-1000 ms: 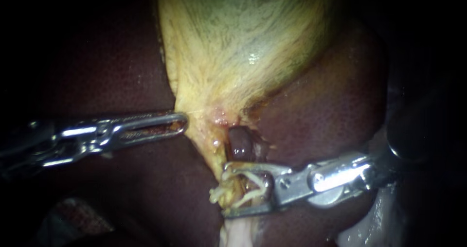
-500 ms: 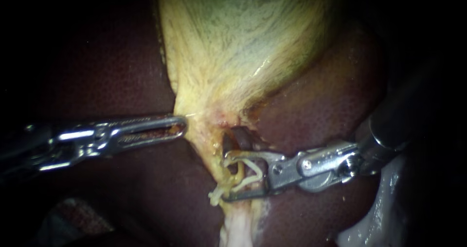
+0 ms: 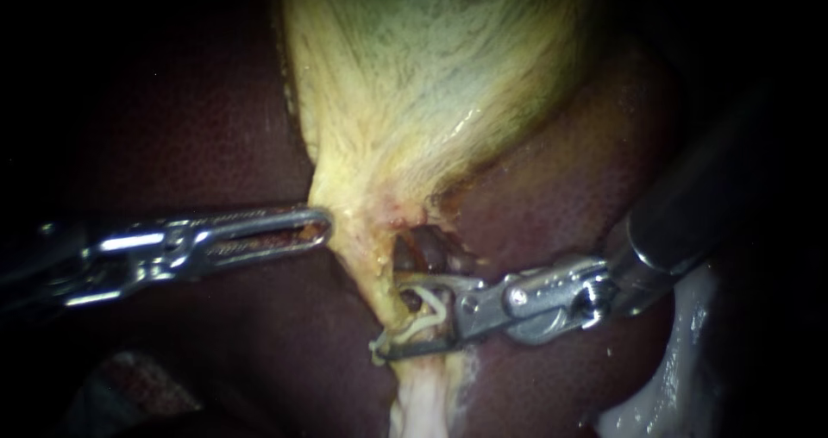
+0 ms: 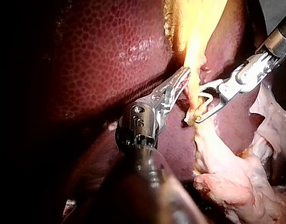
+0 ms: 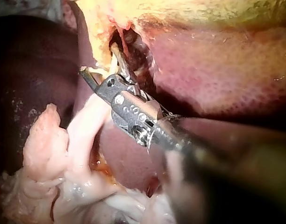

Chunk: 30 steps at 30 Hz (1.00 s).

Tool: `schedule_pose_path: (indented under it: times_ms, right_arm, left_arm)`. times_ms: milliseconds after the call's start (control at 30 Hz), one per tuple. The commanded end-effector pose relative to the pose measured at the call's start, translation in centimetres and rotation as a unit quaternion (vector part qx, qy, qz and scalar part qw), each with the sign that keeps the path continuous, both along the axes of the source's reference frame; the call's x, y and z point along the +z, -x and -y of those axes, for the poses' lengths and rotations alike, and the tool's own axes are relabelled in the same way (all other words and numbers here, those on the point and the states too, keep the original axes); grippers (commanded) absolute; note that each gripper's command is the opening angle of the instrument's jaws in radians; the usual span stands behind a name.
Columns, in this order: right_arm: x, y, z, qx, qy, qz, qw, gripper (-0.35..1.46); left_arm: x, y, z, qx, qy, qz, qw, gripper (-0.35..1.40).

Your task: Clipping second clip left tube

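Seemingly the step is partway: a clip is at the tube but not yet squeezed home. From the endoscope, the tube (image 3: 377,278) runs down from the narrow end of the gallbladder (image 3: 423,84), with dark liver (image 3: 198,119) on both sides of it. My right instrument (image 3: 392,315) reaches across the tube with its jaws apart, one nearer the gallbladder and one farther along. Each jaw bears on a leg of the pale clip (image 3: 429,310) carried between them, and the legs show a gap, so I judge it unlocked. My left instrument (image 3: 321,222) lies just beside the tube's upper end, its jaws pressed together on the gallbladder's edge, as far as I can see. I can pick out no other clip on the tube, nor tell which tube is the left one. From the left wrist, my left instrument (image 4: 184,74) meets the yellow tissue just beside the tube (image 4: 195,91). Across the tube from it, the right instrument (image 4: 199,103) straddles the tube with the clip (image 4: 203,99) looped about it. From the right wrist, the right instrument (image 5: 97,58) has its parted jaws at the tube, and the pale clip shows between them. What is left: close the jaws fully, then release and draw back.
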State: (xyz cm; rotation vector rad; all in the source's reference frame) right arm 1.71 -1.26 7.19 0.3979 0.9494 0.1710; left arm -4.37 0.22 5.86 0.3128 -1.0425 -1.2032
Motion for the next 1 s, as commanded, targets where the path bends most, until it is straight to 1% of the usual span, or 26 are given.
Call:
schedule_pose_path:
  times_ms: [33, 167, 300, 500, 833, 1000]
  right_arm:
    - [0.0, -0.02, 0.0, 0.0, -0.001, 0.0, 1.0, 0.57]
    - [0.02, -0.09, 0.0, 0.001, 0.0, 0.002, 1.0, 0.56]
    - [0.07, -0.11, 0.03, -0.008, 0.001, 0.017, 0.9998, 0.53]
    - [0.14, -0.13, 0.06, -0.014, -0.005, 0.025, 0.9996, 0.51]
    - [0.15, -0.18, 0.08, -0.019, -0.012, 0.022, 0.9995, 0.49]
    - [0.12, -0.18, 0.11, -0.024, -0.014, 0.02, 0.9994, 0.44]
  left_arm:
    - [0.0, 0.0, 0.0, 0.0, 0.0, 0.0, 1.0, -0.35]
    - [0.0, 0.02, 0.0, -0.001, 0.0, 0.0, 1.0, -0.35]
    - [0.0, 0.04, 0.0, -0.002, 0.0, -0.002, 1.0, -0.35]
    - [-0.01, 0.06, 0.0, -0.002, 0.0, -0.001, 1.0, -0.35]
    - [-0.03, 0.09, 0.0, -0.002, -0.001, -0.001, 1.0, -0.35]
    - [-0.03, 0.09, 0.0, -0.002, -0.001, -0.001, 1.0, -0.35]
